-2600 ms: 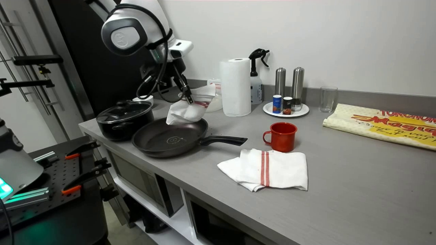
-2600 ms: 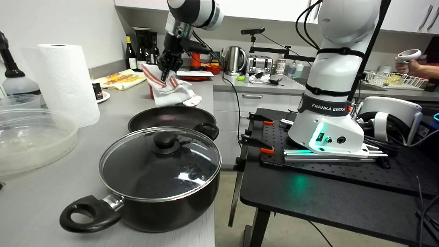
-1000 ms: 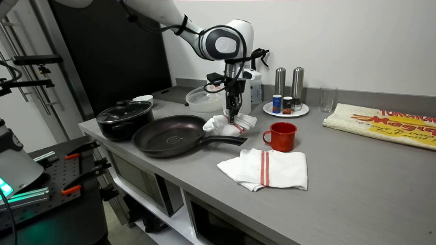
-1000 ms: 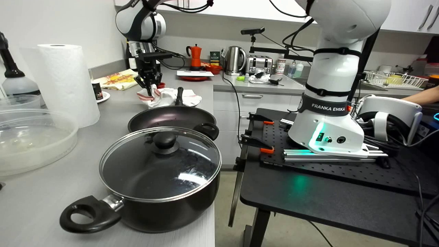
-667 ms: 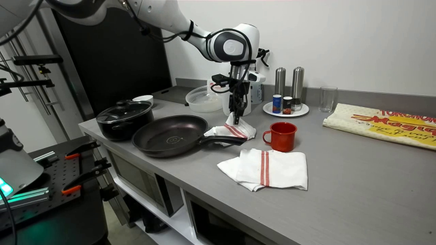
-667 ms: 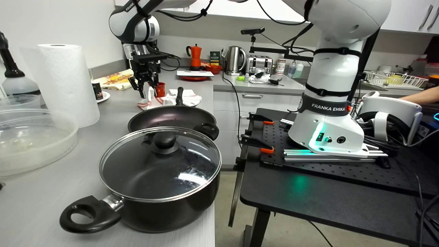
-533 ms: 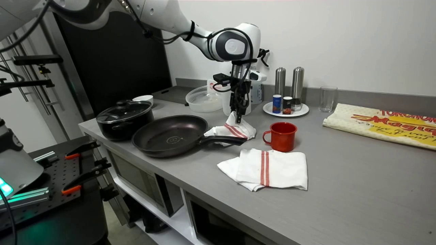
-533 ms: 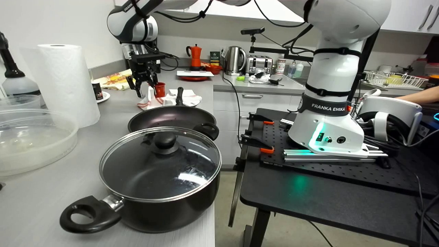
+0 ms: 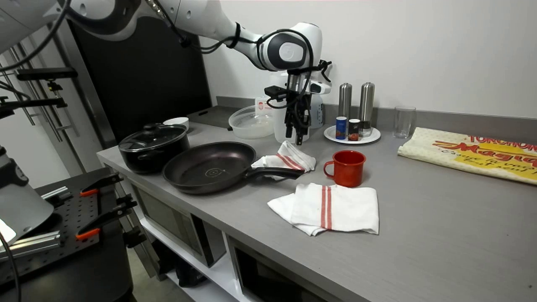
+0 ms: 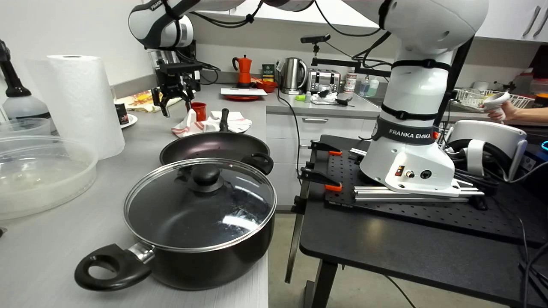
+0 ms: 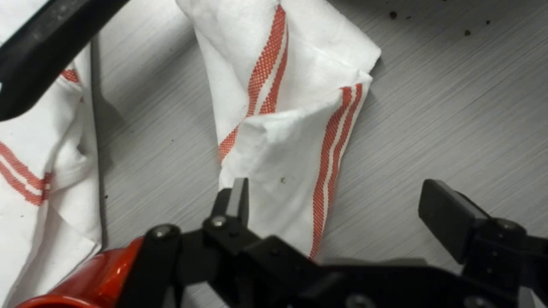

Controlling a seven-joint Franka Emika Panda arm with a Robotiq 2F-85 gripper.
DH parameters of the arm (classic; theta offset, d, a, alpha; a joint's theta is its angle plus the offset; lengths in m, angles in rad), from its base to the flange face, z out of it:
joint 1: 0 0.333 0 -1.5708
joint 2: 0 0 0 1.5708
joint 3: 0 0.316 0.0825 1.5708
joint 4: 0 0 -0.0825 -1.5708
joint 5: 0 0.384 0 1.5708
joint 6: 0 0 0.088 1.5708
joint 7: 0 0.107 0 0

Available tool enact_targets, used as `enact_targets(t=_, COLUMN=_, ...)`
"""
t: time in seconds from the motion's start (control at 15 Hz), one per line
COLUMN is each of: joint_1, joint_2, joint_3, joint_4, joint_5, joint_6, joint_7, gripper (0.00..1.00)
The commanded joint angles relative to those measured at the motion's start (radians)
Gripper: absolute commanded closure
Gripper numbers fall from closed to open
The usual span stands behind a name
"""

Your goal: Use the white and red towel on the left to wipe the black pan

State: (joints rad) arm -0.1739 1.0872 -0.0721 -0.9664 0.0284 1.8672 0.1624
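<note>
Just let go. My tool (image 11: pixel 336 201) stands wide apart, grasping nothing, just over the small bunched red-striped white cloth towel (image 9: pixel 289 157). The towel lies on the grey worktop (image 9: pixel 419 218) beside the wide shallow round black frying pan (image 9: pixel 209 167). Wiping probably finished. Seconds ago towel hung pinched by me; pan unmoved.

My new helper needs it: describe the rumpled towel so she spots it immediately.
On the gray countertop sits a black frying pan. Beside its handle, toward the paper towel roll, lies the rumpled towel, white with red stripes. It's bunched up, while the striped towel across the handle is folded flat.
</note>
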Motion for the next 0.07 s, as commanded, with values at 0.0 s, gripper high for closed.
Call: enact_targets(t=0.0, joint_1=0.0, joint_2=0.0, joint_3=0.0, joint_4=0.0, joint_5=0.0, joint_6=0.0, joint_7=0.0, gripper=0.0)
